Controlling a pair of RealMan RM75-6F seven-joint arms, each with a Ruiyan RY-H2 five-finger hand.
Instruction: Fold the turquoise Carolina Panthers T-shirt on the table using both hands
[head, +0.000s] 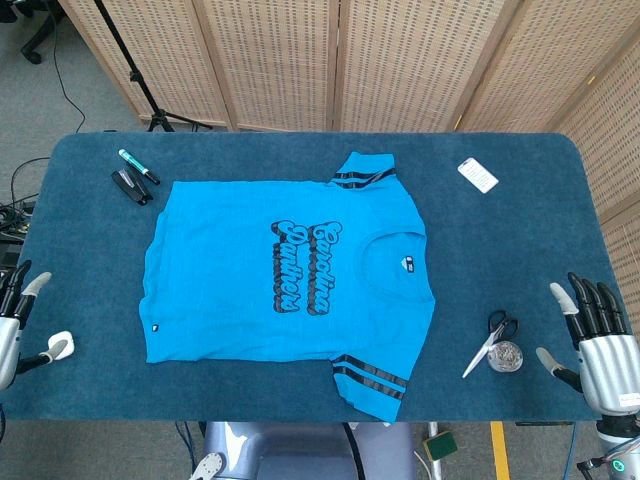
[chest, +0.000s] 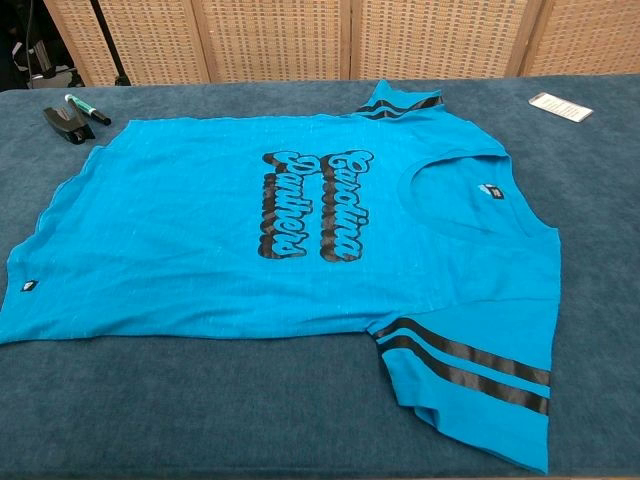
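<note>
left hand, right hand, fingers spread

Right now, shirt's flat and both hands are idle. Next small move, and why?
Probably bring the right hand in toward the near striped sleeve, to fold it inward first. The T-shirt lies spread flat, unfolded, collar toward the robot's right. Both hands sit open at the table edges, the left hand too, touching nothing. Mind the scissors lying between that hand and the sleeve.
</note>
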